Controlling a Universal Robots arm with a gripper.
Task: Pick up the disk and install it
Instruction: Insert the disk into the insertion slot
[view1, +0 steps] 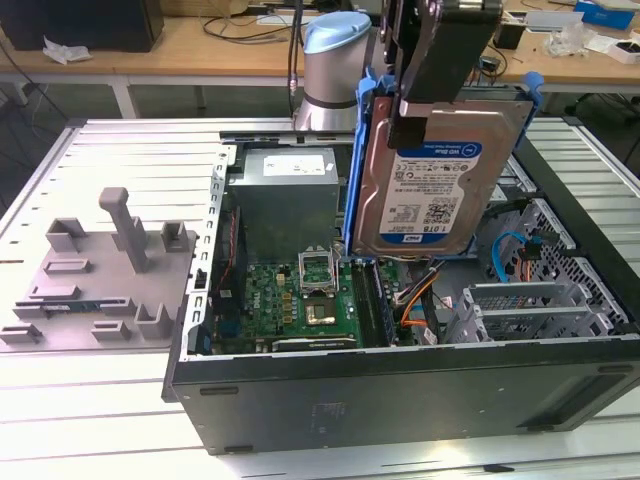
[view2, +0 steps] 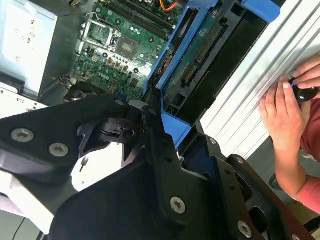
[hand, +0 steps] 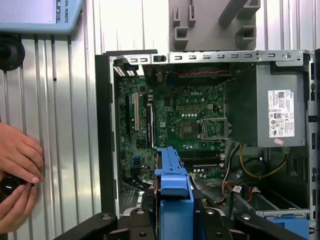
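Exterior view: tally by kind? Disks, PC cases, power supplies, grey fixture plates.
disk: 1
PC case: 1
power supply: 1
grey fixture plate: 1
Total: 4

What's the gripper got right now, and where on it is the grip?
The gripper holds the disk, clamped at its upper end. The disk hangs upright above the open computer case.

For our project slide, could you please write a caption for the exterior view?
The gripper holds the blue-framed disk above the open computer case on the slatted metal table.
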